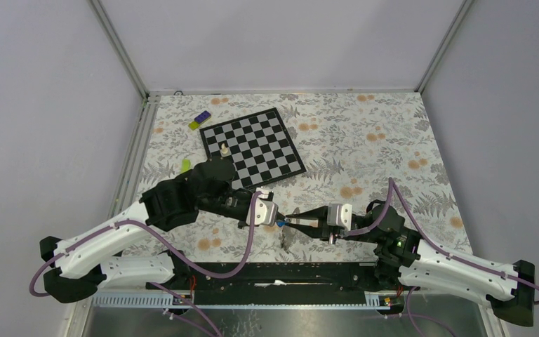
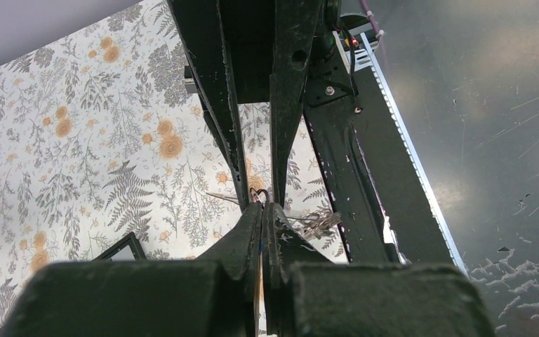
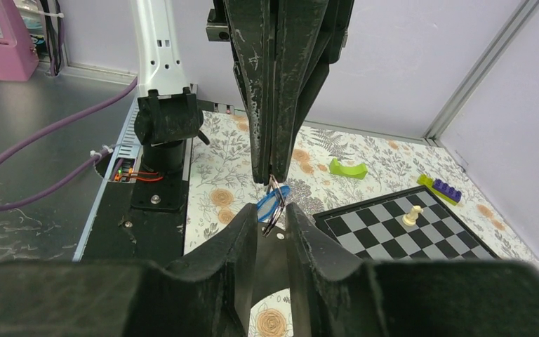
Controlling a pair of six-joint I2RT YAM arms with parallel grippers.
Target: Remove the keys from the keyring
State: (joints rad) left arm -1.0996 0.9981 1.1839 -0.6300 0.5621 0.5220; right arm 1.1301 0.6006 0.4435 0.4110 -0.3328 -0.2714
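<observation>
The keyring point(image 3: 275, 191) is a thin wire ring with a blue tag point(image 3: 267, 206). It hangs in the air between both grippers, high over the table's near edge point(image 1: 280, 224). My left gripper point(image 3: 270, 177) is shut on the top of the ring, its fingers pressed together point(image 2: 265, 208). My right gripper point(image 3: 271, 209) faces it with its jaws a little apart on either side of the ring and tag. A dark flat piece point(image 3: 270, 246), seemingly a dark key head, shows in that gap under the ring. Silvery keys point(image 2: 317, 223) dangle below point(image 1: 285, 239).
A chessboard point(image 1: 253, 147) with a white chess piece point(image 1: 223, 149) lies behind the left arm. A purple and yellow block point(image 1: 200, 119) and a green piece point(image 1: 186, 166) lie to its left. The black mounting rail point(image 1: 274, 270) runs well below the grippers.
</observation>
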